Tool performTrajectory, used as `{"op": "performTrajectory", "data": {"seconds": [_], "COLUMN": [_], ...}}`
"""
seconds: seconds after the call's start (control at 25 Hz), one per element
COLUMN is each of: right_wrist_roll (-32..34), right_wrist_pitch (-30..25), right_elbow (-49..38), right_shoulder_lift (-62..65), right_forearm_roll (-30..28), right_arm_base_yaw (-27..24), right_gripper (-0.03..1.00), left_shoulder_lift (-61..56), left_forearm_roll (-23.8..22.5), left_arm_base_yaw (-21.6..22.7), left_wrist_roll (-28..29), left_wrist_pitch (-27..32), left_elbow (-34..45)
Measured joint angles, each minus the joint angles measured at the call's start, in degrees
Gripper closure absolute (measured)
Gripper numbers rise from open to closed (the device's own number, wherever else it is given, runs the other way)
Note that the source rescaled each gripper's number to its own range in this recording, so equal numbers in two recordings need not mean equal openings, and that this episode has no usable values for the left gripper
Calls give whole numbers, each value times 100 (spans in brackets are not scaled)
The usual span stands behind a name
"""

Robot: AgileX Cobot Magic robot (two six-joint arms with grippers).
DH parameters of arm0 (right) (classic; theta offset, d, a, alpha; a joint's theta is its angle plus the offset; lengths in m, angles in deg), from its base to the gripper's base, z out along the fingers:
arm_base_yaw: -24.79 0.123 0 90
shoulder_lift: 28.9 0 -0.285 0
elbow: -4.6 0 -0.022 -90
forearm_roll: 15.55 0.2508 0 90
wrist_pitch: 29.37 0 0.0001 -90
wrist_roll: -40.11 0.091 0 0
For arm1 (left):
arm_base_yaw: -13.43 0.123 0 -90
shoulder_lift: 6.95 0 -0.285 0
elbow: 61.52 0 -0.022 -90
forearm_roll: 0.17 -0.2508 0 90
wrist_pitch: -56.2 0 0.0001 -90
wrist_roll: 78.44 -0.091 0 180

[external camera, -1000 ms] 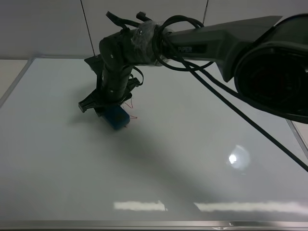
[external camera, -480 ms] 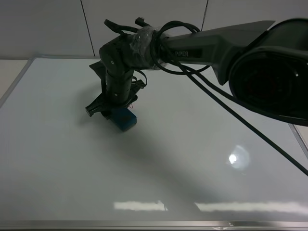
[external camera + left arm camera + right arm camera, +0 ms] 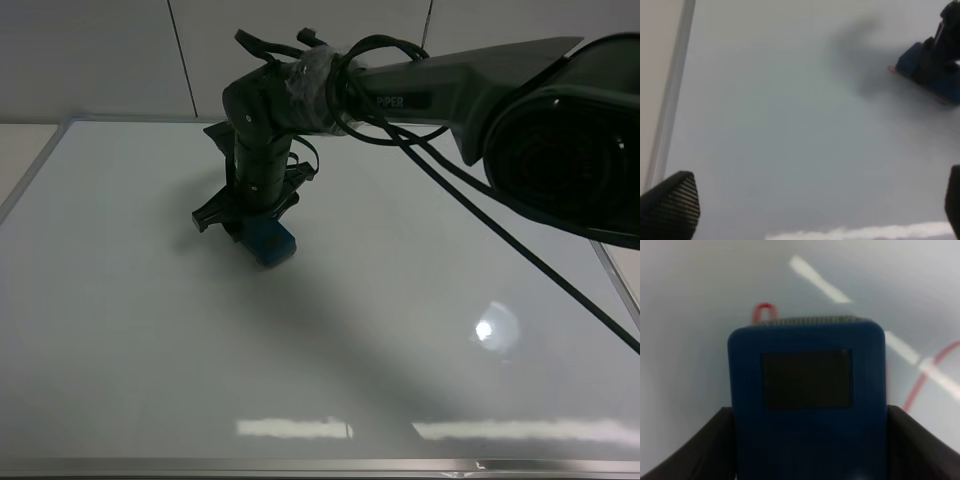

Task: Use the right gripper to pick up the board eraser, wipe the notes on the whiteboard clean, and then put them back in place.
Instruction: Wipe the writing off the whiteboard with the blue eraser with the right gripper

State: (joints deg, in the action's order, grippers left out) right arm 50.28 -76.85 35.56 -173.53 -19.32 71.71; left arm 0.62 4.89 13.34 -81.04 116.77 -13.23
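Right gripper (image 3: pixel 258 222) clamped tight on the teal-blue board eraser (image 3: pixel 270 241), eraser set on the whiteboard (image 3: pixel 420 340) left of middle toward its far edge, red notes (image 3: pixel 918 385) showing just beside the eraser, left gripper (image 3: pixel 810 215) spread wide and empty near the board's left edge.

Blue board eraser (image 3: pixel 807 405), red notes (image 3: pixel 912 391)

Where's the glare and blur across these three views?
Exterior high: fairly sharp, with round lamp glare and bright streaks low on the whiteboard, plus a soft arm shadow. Left wrist: soft throughout, board eraser smeared, dark shadow beside it. Right wrist: board eraser fills the frame, out of focus; red notes blurred, bright reflection strip beyond.
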Motion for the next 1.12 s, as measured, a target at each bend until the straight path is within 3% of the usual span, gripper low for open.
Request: {"op": "performTrajectory", "data": {"seconds": [0.72,1.12], "right_wrist_roll": [0,6], "right_wrist_pitch": [-447,-468], "right_elbow": [28,28], "right_shoulder_lift": [66,66], "right_forearm_roll": [23,-199], "right_arm_base_yaw": [-984,-863], "right_gripper": [95,95], "left_shoulder_lift": [0,0], "left_forearm_roll": [0,0], "left_arm_base_yaw": [0,0], "left_wrist_roll": [0,0], "left_wrist_pitch": [0,0], "left_elbow": [0,0]}}
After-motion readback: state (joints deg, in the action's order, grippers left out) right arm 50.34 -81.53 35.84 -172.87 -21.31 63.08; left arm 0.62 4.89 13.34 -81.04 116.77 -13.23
